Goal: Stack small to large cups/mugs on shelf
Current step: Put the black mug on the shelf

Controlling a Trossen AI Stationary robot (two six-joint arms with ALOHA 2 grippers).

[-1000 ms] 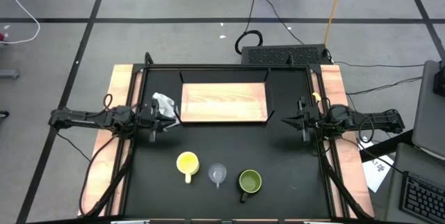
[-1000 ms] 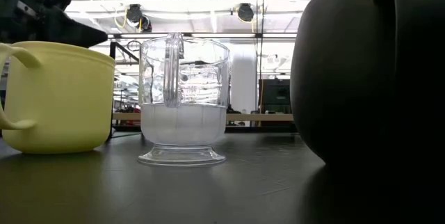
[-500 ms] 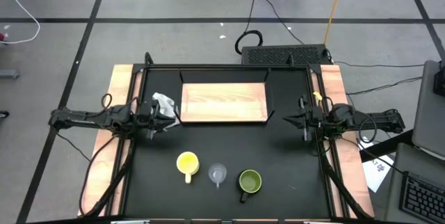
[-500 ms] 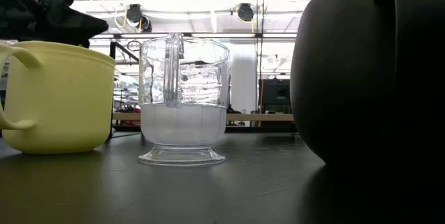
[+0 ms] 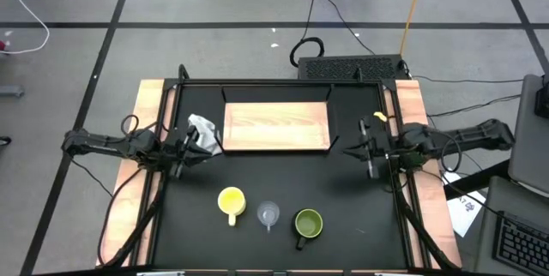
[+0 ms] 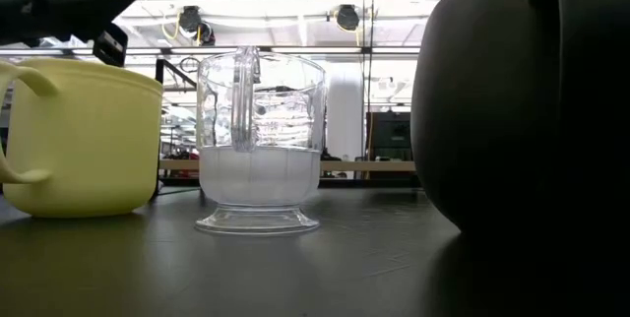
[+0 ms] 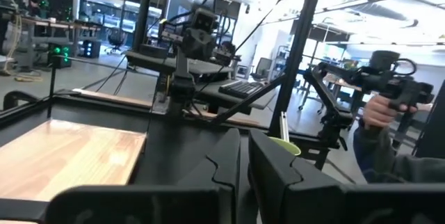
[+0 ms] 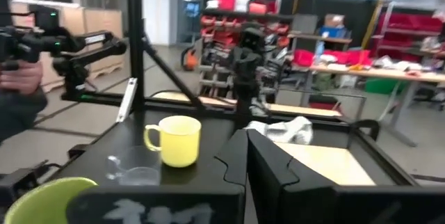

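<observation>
Three cups stand in a row near the table's near edge: a yellow mug [image 5: 231, 201], a clear glass cup [image 5: 269, 215] and an olive-green mug [image 5: 308, 223], each on its base. The shelf board [image 5: 277, 127] lies flat at the far middle. My left gripper [image 5: 202, 147] hovers shut and empty by the shelf's left end. My right gripper [image 5: 346, 149] hovers shut and empty by its right end. In the right wrist view, the yellow mug [image 8: 177, 140], the glass cup [image 8: 132, 165] and the green mug's rim [image 8: 42, 196] lie to the left of the shut fingers.
A grey-white cloth wad [image 5: 203, 129] lies at the shelf's left end, close to my left gripper. Pale wooden planks [image 5: 146, 122] flank the black table. A person's hand [image 8: 21, 78] with a hand-held device shows beyond the table. Bare black table lies between the shelf and the cups.
My right gripper has moved a little toward the table's left, toward the middle, with its arm's elbow raised. My left gripper has shifted slightly and shows higher in the low view. The cups, cloth and shelf have stayed in place.
</observation>
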